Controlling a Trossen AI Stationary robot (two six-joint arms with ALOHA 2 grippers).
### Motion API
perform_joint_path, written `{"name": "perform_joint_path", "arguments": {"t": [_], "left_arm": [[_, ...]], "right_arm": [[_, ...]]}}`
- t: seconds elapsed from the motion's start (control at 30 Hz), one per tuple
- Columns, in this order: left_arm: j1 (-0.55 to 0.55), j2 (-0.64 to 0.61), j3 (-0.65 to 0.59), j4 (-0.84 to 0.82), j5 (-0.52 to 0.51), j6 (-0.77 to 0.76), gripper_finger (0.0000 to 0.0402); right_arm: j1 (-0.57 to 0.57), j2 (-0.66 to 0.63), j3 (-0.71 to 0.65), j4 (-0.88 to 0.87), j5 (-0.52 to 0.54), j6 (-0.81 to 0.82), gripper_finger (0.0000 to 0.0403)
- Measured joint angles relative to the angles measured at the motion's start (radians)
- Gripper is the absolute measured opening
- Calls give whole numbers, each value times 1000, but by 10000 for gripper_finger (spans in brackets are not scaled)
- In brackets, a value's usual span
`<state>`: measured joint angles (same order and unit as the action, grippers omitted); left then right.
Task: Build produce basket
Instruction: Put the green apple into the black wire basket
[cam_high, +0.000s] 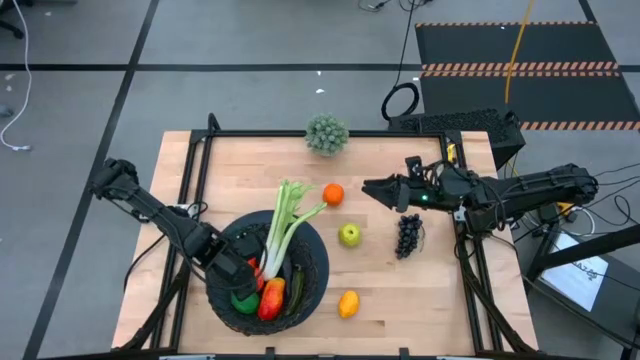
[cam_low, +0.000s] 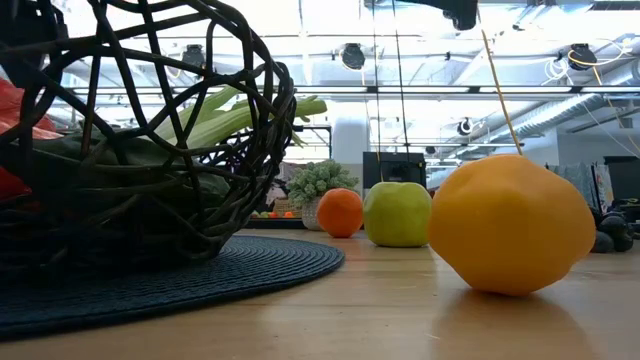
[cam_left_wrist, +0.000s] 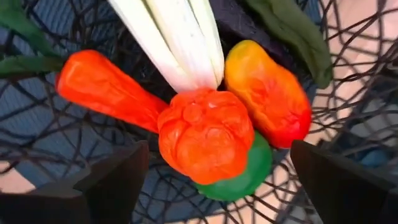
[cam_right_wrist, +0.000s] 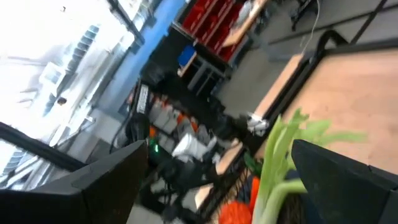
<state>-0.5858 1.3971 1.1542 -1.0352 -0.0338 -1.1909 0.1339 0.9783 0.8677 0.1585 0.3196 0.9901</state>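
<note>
The black mesh basket (cam_high: 312, 262) (cam_low: 150, 150) stands at the table's near left. It holds the tomato (cam_left_wrist: 205, 134), carrot (cam_left_wrist: 106, 87), mango (cam_left_wrist: 267, 93), lime (cam_left_wrist: 252, 174), cucumber (cam_left_wrist: 292, 31) and celery (cam_high: 285, 225), whose leafy end sticks out over the far rim. My left gripper (cam_high: 243, 272) (cam_left_wrist: 219, 149) is open inside the basket, its fingers wide on either side of the tomato. My right gripper (cam_high: 368, 187) (cam_right_wrist: 221, 149) is open, raised above the table near the orange (cam_high: 333, 194). The apple (cam_high: 349, 235), grapes (cam_high: 407, 235) and lemon (cam_high: 348, 303) lie on the table.
A spiky grey-green ball plant (cam_high: 327, 133) sits at the table's far edge. A dark round mat (cam_low: 220, 275) lies under the basket. In the low view the lemon (cam_low: 510, 225) is nearest, with the apple (cam_low: 397, 213) and orange (cam_low: 340, 212) behind it. Black rails (cam_high: 300, 133) frame the table.
</note>
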Motion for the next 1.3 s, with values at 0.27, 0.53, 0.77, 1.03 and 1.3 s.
{"name": "perform_joint_path", "arguments": {"t": [0.27,0.53,0.77,1.03,1.3], "left_arm": [[37,-20,80,10,-3,-37,392],[75,-19,113,184,-59,45,392],[117,-19,113,329,-151,43,392],[140,-19,113,508,-251,67,392],[172,-19,114,587,-257,63,392]], "right_arm": [[23,0,0,-70,-37,20,391],[52,0,0,-113,-38,14,391],[55,-7,0,-272,-129,-91,391],[15,-5,0,-445,-222,-403,391],[-1,40,0,-489,-216,-820,391]]}}
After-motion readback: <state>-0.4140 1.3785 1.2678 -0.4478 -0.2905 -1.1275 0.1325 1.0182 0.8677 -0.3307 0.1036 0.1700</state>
